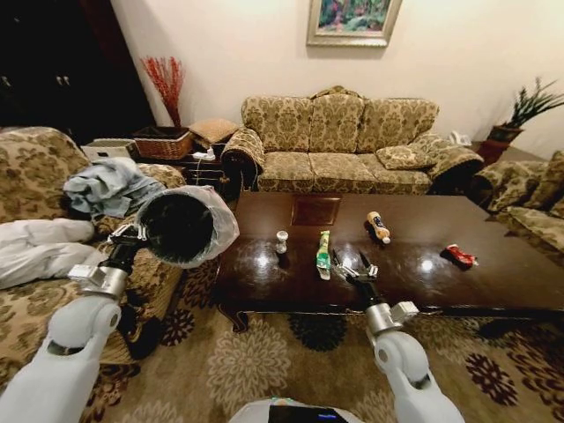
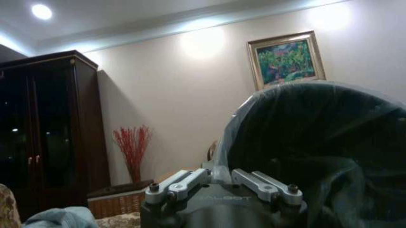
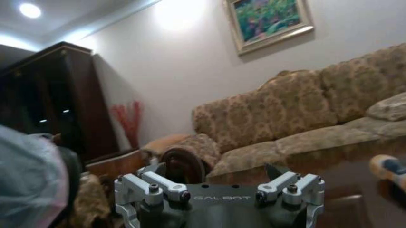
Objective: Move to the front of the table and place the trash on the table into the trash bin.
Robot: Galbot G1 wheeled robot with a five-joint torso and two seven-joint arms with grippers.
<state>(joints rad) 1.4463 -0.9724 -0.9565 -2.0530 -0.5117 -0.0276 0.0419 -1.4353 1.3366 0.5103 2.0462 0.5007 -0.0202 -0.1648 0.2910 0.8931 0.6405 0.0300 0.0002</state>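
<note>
Head view, right gripper (image 1: 357,267): fingers spread, over the table (image 1: 493,282), just beside the green-and-white packet (image 1: 323,254).
Head view, left gripper (image 1: 134,233): clamps the rim of the trash bin (image 1: 187,226), raised beside the table.
Beyond the right gripper: clear bottle (image 1: 282,241), yellow-brown bottle (image 1: 378,227); red wrapper (image 1: 459,256) off to its right.
Left wrist view: bin (image 2: 323,152) rim pinched between the fingers (image 2: 180,184).
Right wrist view: fingers (image 3: 159,183) apart.

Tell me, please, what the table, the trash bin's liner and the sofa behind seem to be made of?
The table looks like dark wood with a glossy varnish: lamps mirror in its top. The liner of the trash bin, held up by the left gripper, seems thin translucent plastic film, crinkled and puffing over the rim. The sofa appears upholstered in woven, patterned fabric, olive-gold and matte.
</note>
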